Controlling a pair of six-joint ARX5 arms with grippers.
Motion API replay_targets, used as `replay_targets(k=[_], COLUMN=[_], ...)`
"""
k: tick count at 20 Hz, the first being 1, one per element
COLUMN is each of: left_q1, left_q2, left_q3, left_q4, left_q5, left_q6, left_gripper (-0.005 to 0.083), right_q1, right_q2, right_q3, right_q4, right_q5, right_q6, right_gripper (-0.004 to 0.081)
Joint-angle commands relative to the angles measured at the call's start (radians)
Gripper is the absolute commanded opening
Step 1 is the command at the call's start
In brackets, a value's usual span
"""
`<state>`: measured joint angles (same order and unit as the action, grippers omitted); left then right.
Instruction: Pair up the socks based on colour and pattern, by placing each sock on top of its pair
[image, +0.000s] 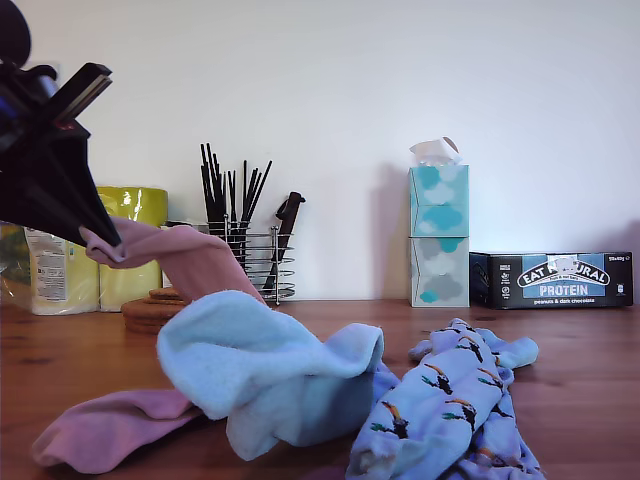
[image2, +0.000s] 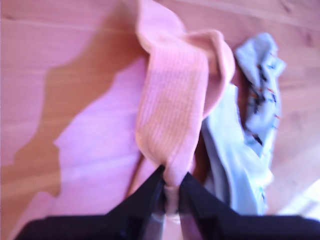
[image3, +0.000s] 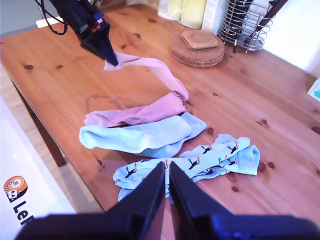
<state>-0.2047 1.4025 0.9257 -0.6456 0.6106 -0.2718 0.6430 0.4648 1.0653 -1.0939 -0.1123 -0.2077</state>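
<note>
Presently, a pink sock (image3: 150, 67) is held pinched at one end between the jaws of my first gripper (image2: 170, 187), raised above the wooden table (image3: 65, 65) at the exterior view's left. Its free end hangs down and appears to touch the sock heap; the contact itself is not clearly seen. A second pink sock (image3: 132, 114) is seen lying flat on the table, its frilly cuff beside the hanging one. Just beside it, and overlapping its edge, a plain light blue sock (image3: 137, 137) is laid; whether a second plain blue sock lies under it cannot be told. The toucan-print socks (image3: 200, 157) are found next to the plain blue one, toward the exterior view's right. My second gripper (image3: 167, 172) is held high above the toucan-print socks, its jaws pressed nearly together with nothing between them. A wire utensil rack (image: 255, 262) and a tissue box (image: 438, 235) are noted against the wall.
</note>
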Motion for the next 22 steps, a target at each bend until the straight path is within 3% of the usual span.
replay_targets(k=[1,4,7,9,12,17,22], left_q1=[-0.039,-0.098,-0.150,-0.161,-0.185,-0.298,-0.408], left_q2=[0.004,0.003,0.004,0.004,0.005,0.005,0.006], left_q3=[-0.001,-0.001,-0.001,-0.001,-0.001,-0.001,-0.002], left_q4=[-0.046,-0.149,-0.259,-0.283,-0.298,-0.290,-0.300], left_q5=[0.003,-0.031,-0.197,-0.256,-0.251,-0.181,-0.206], left_q6=[0.035,0.084,0.128,0.139,0.142,0.144,0.176], left_gripper=[-0.0024,-0.0024,-0.0024,-0.0024,-0.0023,0.0106,0.0147], right_q1=[0.008,0.012,0.014,0.021,0.026,0.026,0.026], right_q2=[0.006,0.008,0.008,0.008,0.008,0.008,0.008], right_q3=[0.007,0.007,0.007,0.007,0.007,0.007,0.007], right_q4=[0.003,0.003,0.003,0.004,0.004,0.006,0.011], right_q5=[0.003,0.004,0.003,0.004,0.012,0.019,0.019], right_q6=[-0.002,-0.003,-0.003,-0.004,-0.009,-0.026,-0.026], right_gripper=[-0.0013,-0.0013,-0.0013,-0.0013,-0.0013,-0.0013,-0.0013])
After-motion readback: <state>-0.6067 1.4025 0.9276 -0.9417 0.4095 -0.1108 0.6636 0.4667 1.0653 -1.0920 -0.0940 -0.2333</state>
